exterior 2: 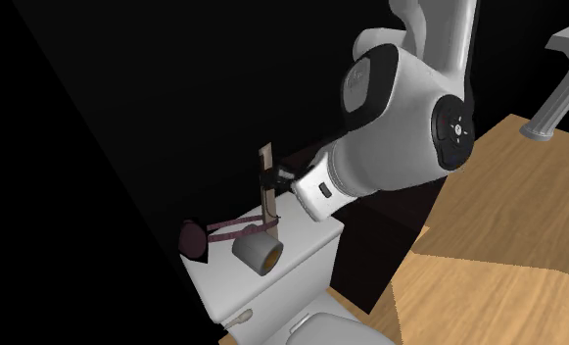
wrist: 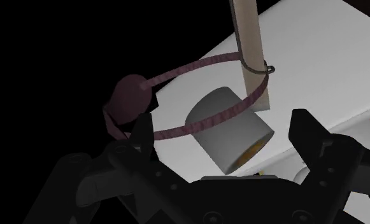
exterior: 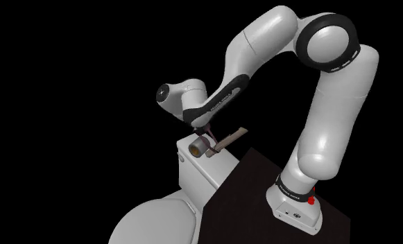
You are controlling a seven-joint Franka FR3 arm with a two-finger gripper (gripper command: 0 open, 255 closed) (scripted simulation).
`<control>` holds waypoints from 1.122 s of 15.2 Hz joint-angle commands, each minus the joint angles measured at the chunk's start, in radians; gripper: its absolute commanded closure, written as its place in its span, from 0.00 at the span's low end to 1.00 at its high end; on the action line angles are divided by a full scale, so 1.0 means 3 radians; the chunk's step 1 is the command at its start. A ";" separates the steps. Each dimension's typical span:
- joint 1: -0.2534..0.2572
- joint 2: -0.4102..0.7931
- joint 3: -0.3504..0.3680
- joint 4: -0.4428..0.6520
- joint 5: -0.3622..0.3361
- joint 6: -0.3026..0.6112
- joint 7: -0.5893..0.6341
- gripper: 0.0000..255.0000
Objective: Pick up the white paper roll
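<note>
The paper roll (wrist: 228, 135) is a short grey-white cylinder with a tan core, lying on its side on the white toilet tank lid (wrist: 317, 63). My gripper (wrist: 223, 122) hangs just above it, open, one finger on each side of the roll and neither touching it. In the shoulder view the gripper (exterior: 205, 136) sits right over the roll (exterior: 199, 146). A maroon cord (wrist: 196, 67) loops over the roll and ends in a maroon ball (wrist: 131, 95). The second exterior view shows the roll (exterior 2: 257, 251) near the tank's front edge.
A wooden stick (wrist: 247, 41) rises from the tank just behind the roll, with the cord hooked to it. Below the tank (exterior: 201, 177) is the toilet lid (exterior: 158, 220). My dark stand (exterior: 255, 201) is beside it. A wood floor (exterior 2: 488, 284) lies beyond; all around is a black area.
</note>
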 commanded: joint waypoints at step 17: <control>0.0584 0.2334 -0.0385 0.1108 -0.1883 -0.0217 0.0359 0.00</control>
